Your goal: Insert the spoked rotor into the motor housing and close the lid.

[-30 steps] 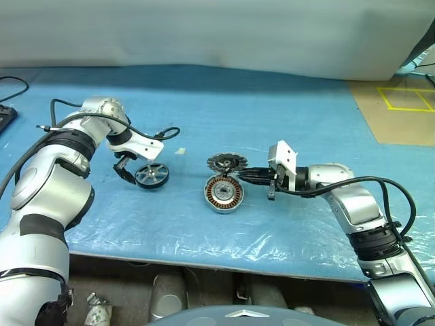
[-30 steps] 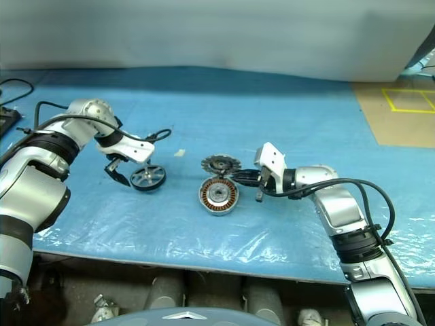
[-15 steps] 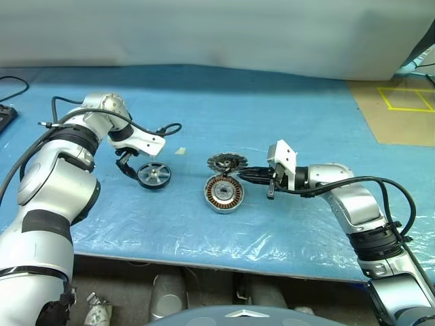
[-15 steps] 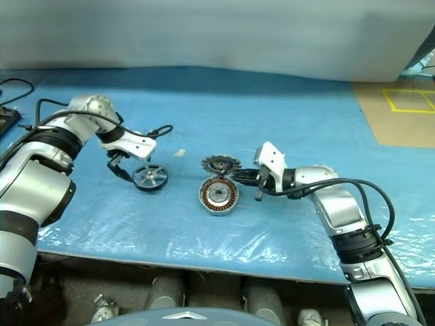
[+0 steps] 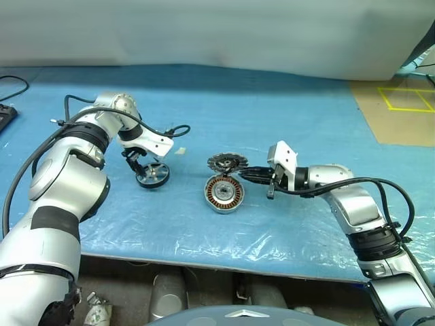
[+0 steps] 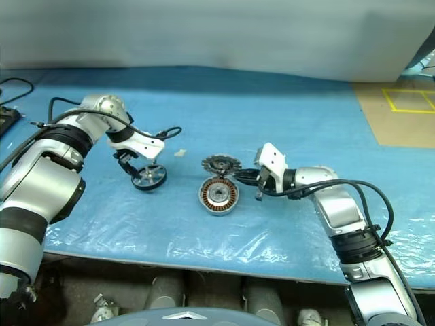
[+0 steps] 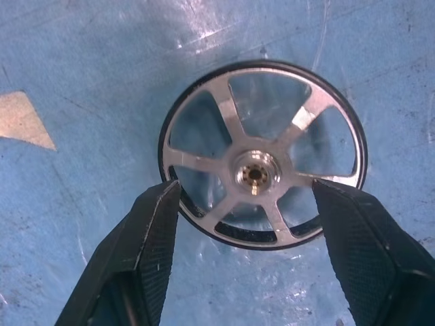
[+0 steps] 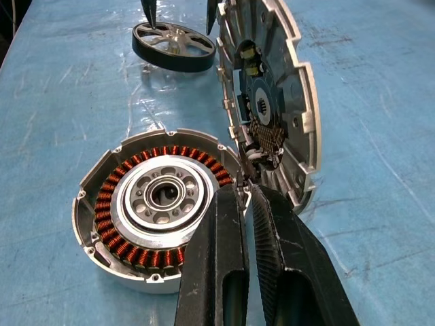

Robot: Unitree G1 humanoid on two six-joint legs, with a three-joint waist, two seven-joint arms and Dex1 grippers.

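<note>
- Left claw (image 7: 246,204) points straight down, fingers apart, straddling the rotor (image 5: 152,174) flat on the blue sheet (image 5: 272,109).
- Right claw (image 8: 246,204) is clamped on the lid's (image 8: 272,102) rim, holding it on edge.
- Housing (image 5: 223,194) sits at the lid's 6 o'clock; rotor at its 9.

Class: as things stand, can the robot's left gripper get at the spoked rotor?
Probably yes. The left gripper hangs directly above the spoked rotor, one finger on each side of its rim, nothing between them.

A blue plastic sheet (image 5: 224,102) is covering the table, wrinkling along its near edge. A small pale scrap (image 5: 180,151) is lying on it, and yellow tape lines (image 5: 406,99) are marking the brown floor beyond its right edge.
</note>
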